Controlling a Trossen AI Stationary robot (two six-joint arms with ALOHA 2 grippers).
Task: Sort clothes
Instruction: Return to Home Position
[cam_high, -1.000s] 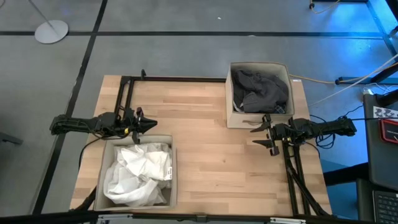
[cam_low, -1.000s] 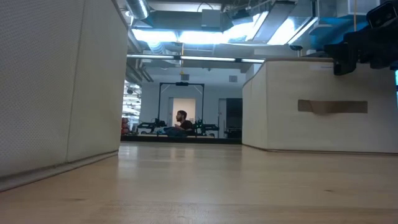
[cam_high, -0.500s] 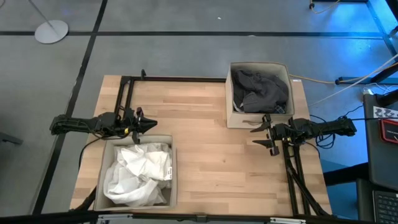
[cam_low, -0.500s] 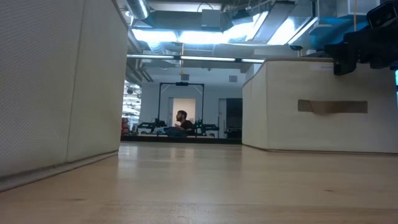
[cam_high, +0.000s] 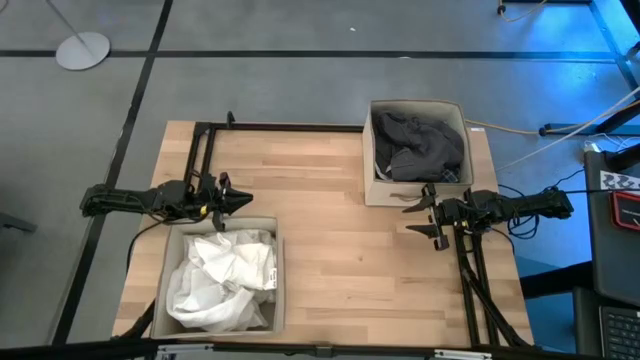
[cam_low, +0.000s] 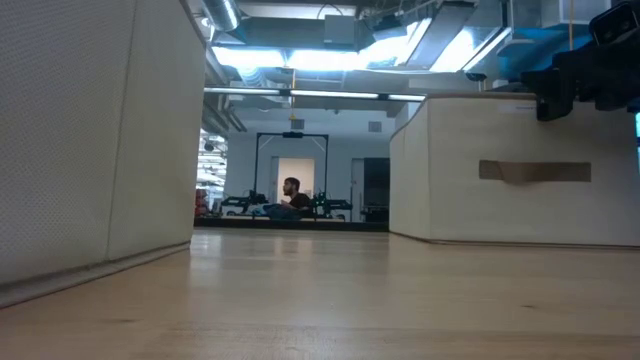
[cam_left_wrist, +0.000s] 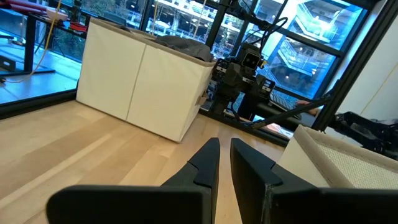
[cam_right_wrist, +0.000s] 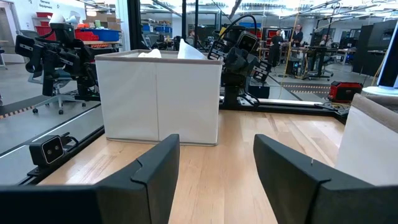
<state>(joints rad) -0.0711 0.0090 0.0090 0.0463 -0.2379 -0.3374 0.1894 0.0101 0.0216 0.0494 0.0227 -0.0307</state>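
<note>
White clothes (cam_high: 224, 282) lie heaped in the beige bin (cam_high: 168, 262) at the table's near left. Dark grey clothes (cam_high: 418, 146) fill the beige bin (cam_high: 370, 150) at the far right. My left gripper (cam_high: 238, 201) hovers shut at the left side, just beyond the white bin, pointing level toward the right; its fingers (cam_left_wrist: 224, 155) show almost touching in the left wrist view. My right gripper (cam_high: 418, 216) hovers open near the dark bin's near side, pointing level toward the left, with nothing between its fingers (cam_right_wrist: 155, 163).
Bare wooden tabletop (cam_high: 330, 230) stretches between the two bins. A black frame rail (cam_high: 280, 127) runs along the far edge and down the left side. A person (cam_low: 292, 196) sits far off in the room behind the table.
</note>
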